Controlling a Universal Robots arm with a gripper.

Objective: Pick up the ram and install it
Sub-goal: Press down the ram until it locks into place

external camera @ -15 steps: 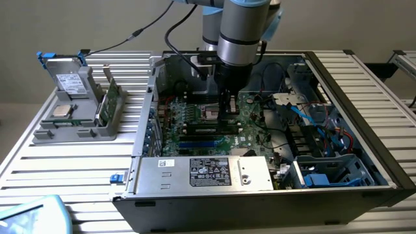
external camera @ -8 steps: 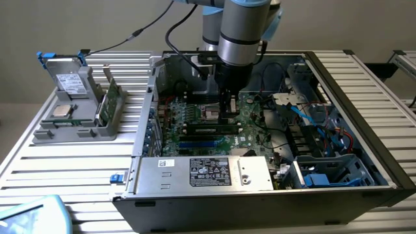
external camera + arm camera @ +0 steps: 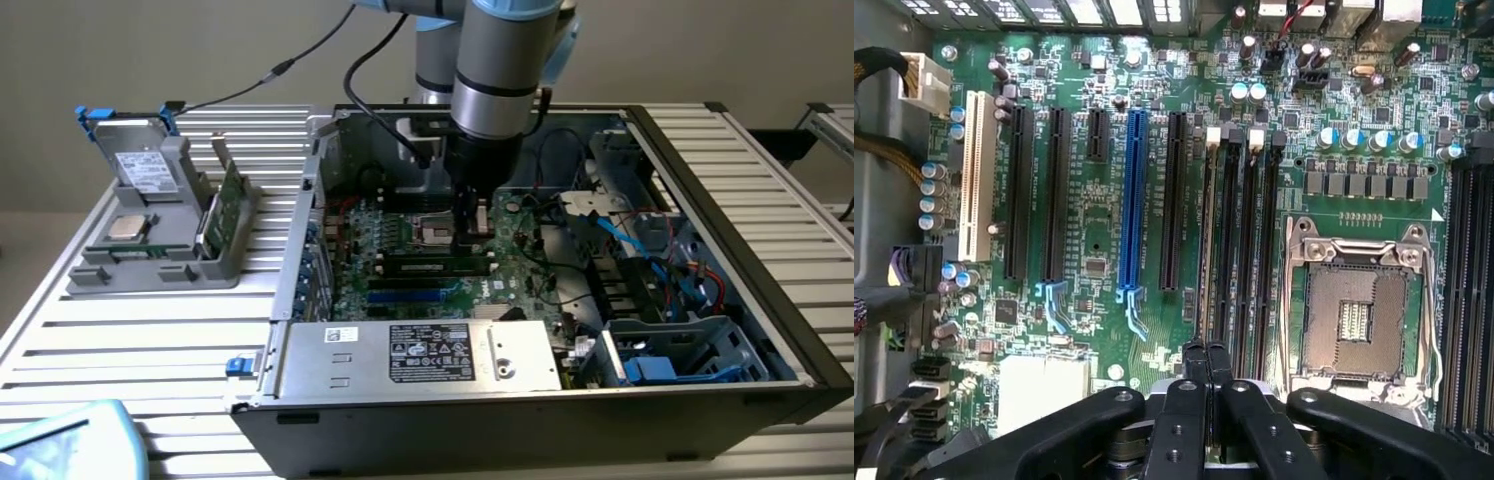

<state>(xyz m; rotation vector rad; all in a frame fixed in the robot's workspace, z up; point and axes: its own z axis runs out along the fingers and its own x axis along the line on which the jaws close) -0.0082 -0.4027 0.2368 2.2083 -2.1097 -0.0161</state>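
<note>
The arm is seen reaching down into an open case point(image 3: 747, 300) on a slatted counter point(image 3: 120, 340), with the gripper point(image 3: 470, 238) held low over the board point(image 3: 400, 240) – just beside the empty CPU socket point(image 3: 438, 232). In the wrist view the jaws are pressed together with no gap between the fingers point(image 3: 1192, 365), and nothing is seen clamped between them. The ram point(image 3: 431, 267) is seen in the exterior view lying along one of the slots just in front of the gripper, dark chips in a row on its face; in the wrist view it is viewed edge-on as a thin strip point(image 3: 1207, 235) standing in the memory slot nearest the blue slot point(image 3: 1133, 200), with the fingers directly over its near end. Whether the fingers touch the ram cannot be told. A power supply point(image 3: 420, 355) with a label is mounted at the front of the case. Outside the case, on the exterior view's left, a grey holder point(image 3: 160, 235) is set on the counter – a silver chip point(image 3: 130, 227) lies on it and a green card point(image 3: 220, 205) stands upright in it.
</note>
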